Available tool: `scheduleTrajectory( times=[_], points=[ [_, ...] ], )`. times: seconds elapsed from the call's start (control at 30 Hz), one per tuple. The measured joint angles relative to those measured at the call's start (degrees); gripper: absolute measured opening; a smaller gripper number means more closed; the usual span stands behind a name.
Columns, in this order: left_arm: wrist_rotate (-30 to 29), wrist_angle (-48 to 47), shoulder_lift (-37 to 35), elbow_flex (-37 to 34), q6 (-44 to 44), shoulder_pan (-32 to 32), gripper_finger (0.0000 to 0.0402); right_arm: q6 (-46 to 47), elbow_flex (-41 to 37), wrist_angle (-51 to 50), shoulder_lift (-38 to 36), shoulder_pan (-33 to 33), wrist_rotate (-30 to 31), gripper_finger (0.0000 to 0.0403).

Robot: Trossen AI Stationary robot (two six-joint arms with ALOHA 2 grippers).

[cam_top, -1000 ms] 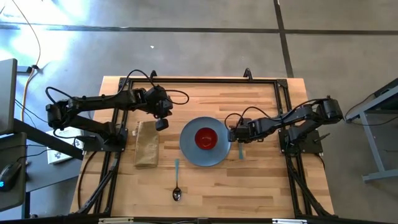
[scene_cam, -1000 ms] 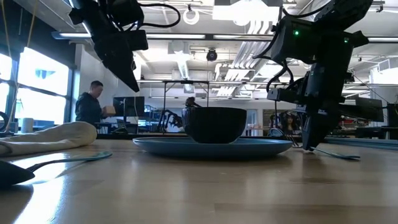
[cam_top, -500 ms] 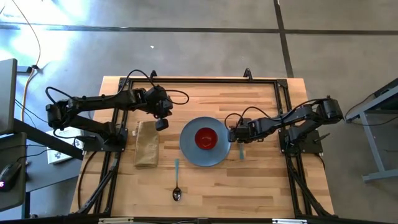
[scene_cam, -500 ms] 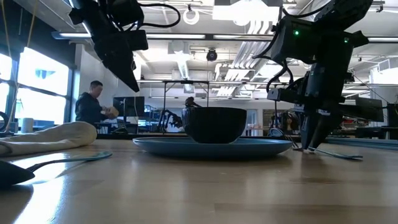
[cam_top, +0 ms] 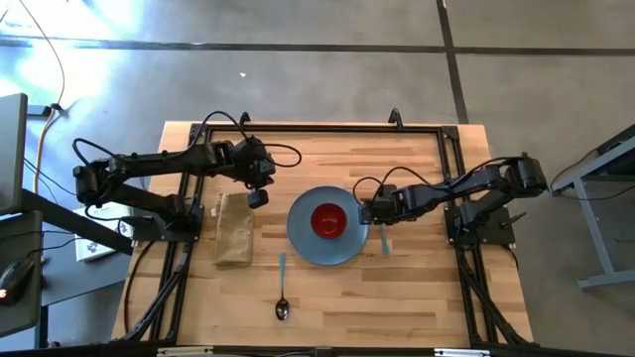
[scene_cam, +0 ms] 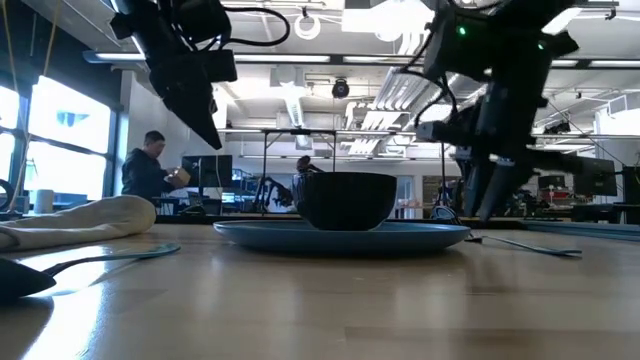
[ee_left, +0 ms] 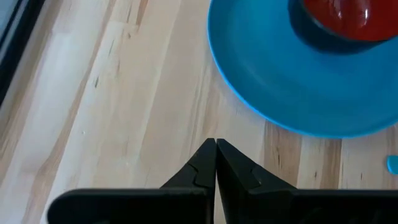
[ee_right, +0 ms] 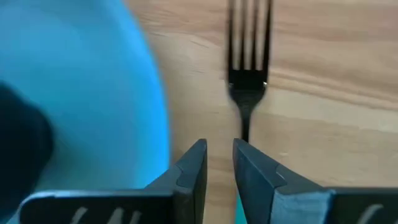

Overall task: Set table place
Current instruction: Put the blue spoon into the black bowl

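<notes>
The round blue plate sits mid-table with the red bowl standing on it. The fork lies flat on the wood just right of the plate, and in the right wrist view its tines point away from the fingers. The spoon lies near the front edge. My right gripper is slightly open above the fork's neck, beside the plate's right rim. In the low view its tips are clear of the table. My left gripper is shut and empty, hovering left of the plate.
A tan folded cloth lies left of the plate, below my left gripper. A black rail frame runs along the table's edges. Bare wood shows to the right of the fork and along the near edge. A person stands in the room beyond.
My right gripper has opened a little, let go of the fork and risen off the table, shifting slightly toward the plate and the far edge. The fork stays flat on the wood to the right of the plate.
</notes>
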Motion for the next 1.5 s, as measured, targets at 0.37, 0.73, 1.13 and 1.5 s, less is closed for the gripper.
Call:
scheduleTrajectory(
  times=[0.37, 0.73, 1.13, 1.5],
  points=[
    [-4.4, -6.7, 0.0, 0.0, -0.2, -7.5, 0.0000, -8.1, 19.9, -31.8, 0.0, 0.0, 8.2, 0.0069],
    [-10.1, -6.9, 0.0, 0.0, -5.0, -14.5, 0.0000, -8.1, 20.0, -34.5, -0.1, 0.7, 11.8, 0.0069],
    [-7.5, -6.8, 0.3, 0.0, 13.7, -32.7, 0.0003, -12.1, 19.1, -34.7, -1.3, 0.8, 9.1, 0.0069],
    [5.0, 2.0, 9.0, -0.5, -11.4, -35.3, 0.0050, -17.4, 19.1, -35.2, -7.1, 0.8, 12.8, 0.0069]
  ],
)
